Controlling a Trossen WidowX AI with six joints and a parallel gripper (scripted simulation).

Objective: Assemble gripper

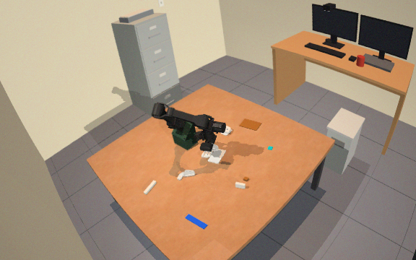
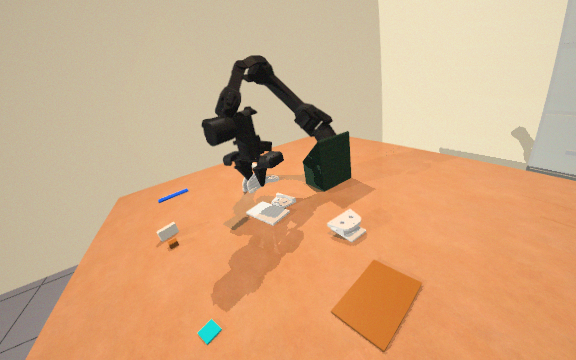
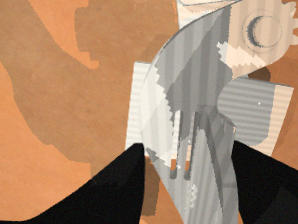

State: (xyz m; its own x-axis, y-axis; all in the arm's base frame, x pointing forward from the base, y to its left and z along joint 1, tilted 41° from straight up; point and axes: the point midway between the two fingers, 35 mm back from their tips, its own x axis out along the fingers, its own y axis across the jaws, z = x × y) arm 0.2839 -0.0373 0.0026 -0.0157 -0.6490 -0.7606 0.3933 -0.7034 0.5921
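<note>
My gripper (image 1: pixel 211 146) (image 2: pixel 255 181) (image 3: pixel 185 152) is shut on a white jaw (image 2: pixel 252 185) (image 3: pixel 195 65). The jaw has a rounded end with a round hole and gear teeth, and two slots near my fingers. It hangs above the white gripper base (image 1: pixel 215 158) (image 2: pixel 258 210) (image 3: pixel 134 105), whose pins are hidden in the wrist view. A second white jaw (image 1: pixel 189 173) (image 2: pixel 272 178) lies on the table. The white housing plate (image 1: pixel 227 131) (image 2: pixel 346 220), with two dark holes, sits apart and looks tilted.
An orange-brown board (image 1: pixel 250 124) (image 2: pixel 378 305) and a cyan square (image 1: pixel 270 148) (image 2: pixel 209 331) lie on the table. A white block (image 1: pixel 240 185) (image 2: pixel 168 231) is beside a small brown cube (image 1: pixel 245 178) (image 2: pixel 173 243). A white bar (image 1: pixel 149 187) and a blue strip (image 1: pixel 196 221) (image 2: pixel 173 195) lie farther off.
</note>
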